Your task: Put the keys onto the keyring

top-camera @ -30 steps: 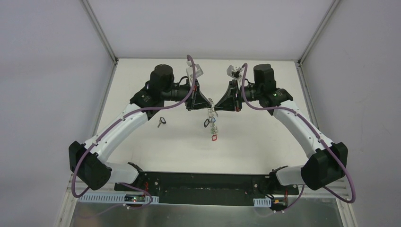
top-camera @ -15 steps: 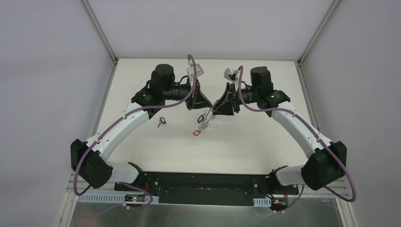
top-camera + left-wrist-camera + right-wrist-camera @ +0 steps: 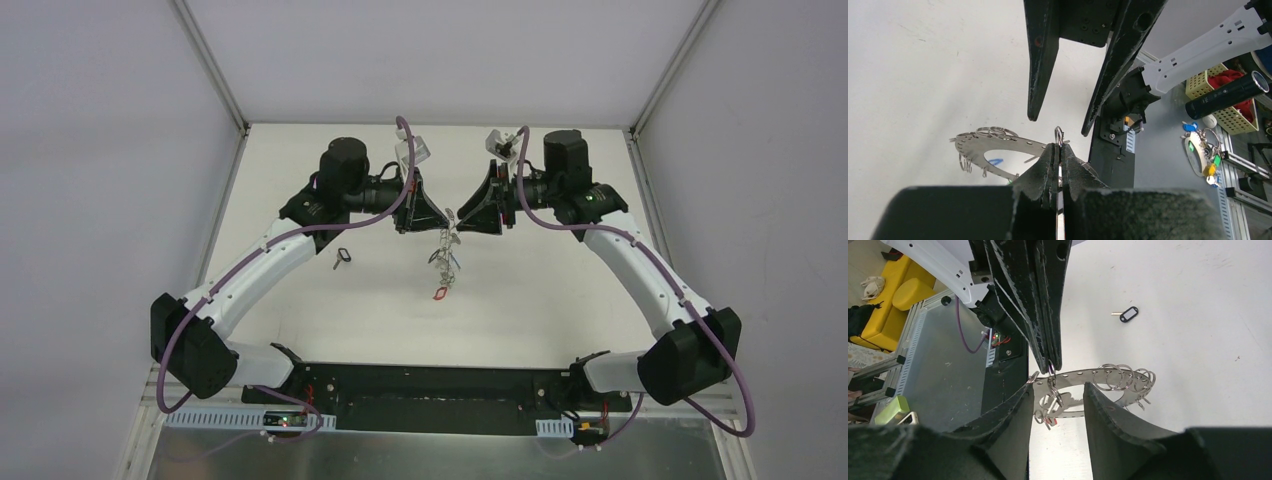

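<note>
Left wrist and top external views | left gripper (image 3: 1059, 150) pinched shut on keyring (image 3: 973, 147) at its fingertips | right gripper (image 3: 1057, 387) facing it, jaws partly apart, straddling the ring's band | keys (image 3: 443, 268) hang below both tips, above table (image 3: 560, 290) | loose key (image 3: 1126, 314) lies on table, well apart, on left gripper's side

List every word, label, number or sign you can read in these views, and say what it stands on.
No text can be read.
Black key tag: looks blank.
Red tag on the keyring: too small to read.
Yellow basket and black tube: no legible print.
</note>
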`<state>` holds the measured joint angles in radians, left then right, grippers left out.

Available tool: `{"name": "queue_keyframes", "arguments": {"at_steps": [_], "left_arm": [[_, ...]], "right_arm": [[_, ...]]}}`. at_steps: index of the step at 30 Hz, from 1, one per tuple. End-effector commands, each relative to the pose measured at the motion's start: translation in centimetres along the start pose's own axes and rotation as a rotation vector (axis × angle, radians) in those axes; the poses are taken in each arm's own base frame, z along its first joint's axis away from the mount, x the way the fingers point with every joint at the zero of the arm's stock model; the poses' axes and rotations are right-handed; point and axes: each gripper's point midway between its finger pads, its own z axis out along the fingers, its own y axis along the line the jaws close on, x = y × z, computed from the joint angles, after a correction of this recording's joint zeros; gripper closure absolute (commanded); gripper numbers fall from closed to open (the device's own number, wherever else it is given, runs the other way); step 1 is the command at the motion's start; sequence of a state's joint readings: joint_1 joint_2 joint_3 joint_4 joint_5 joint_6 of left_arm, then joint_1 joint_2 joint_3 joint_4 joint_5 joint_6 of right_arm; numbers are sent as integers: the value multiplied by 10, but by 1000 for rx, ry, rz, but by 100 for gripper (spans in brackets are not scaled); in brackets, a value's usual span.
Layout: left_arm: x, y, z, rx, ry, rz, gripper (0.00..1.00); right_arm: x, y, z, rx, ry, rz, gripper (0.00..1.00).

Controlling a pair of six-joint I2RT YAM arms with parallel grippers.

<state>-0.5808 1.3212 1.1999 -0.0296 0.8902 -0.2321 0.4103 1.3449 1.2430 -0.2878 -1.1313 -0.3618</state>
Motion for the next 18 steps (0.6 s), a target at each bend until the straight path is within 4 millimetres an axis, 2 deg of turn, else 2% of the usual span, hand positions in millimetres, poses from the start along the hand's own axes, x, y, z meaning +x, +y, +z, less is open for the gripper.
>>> {"name": "queue_keyframes", "arguments": {"at_steps": [1,6,18], "left_arm": [[-19,-19,-7,56,-63,59,100],[-20,-19,-7,55,-66,56,100],[-22,-18,-5,61,-71,47,100]], "right_arm": [[-28,12,-7,-1,-47,-58,57],[-28,15,-3,-38,-51,-37,61],[-11,8,8,-53,-37,3,66]]}}
